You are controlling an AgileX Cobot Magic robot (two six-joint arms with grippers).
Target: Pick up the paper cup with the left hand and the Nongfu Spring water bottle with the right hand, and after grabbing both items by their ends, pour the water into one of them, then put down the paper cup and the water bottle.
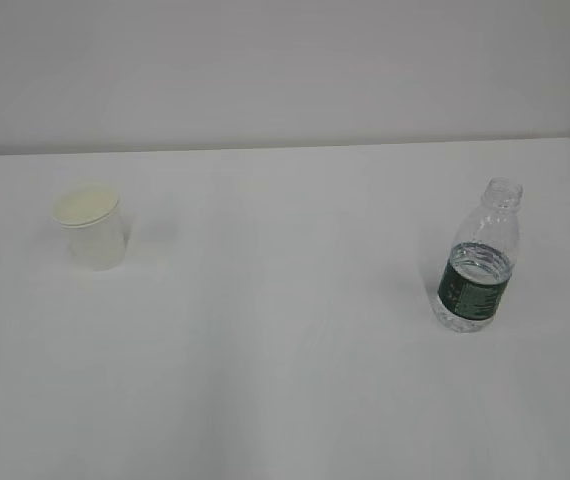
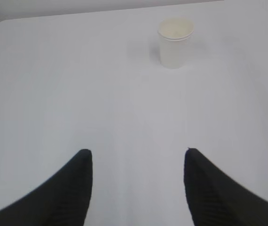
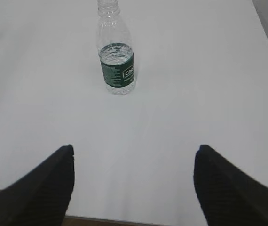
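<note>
Both claws are spread and hold nothing: left hand (image 2: 137, 186) low in its wrist frame, paper cup (image 2: 175, 42) upright at upper centre; right hand (image 3: 133, 186) likewise, Nongfu Spring water bottle (image 3: 116, 59) upright at top, uncapped, roughly half full. Approach looks barely begun. Next, each claw must reach forward and close on its item.

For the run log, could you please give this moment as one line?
paper cup upright, untouched | water bottle upright, uncapped, part full | left gripper open, empty | right gripper open, empty
</note>
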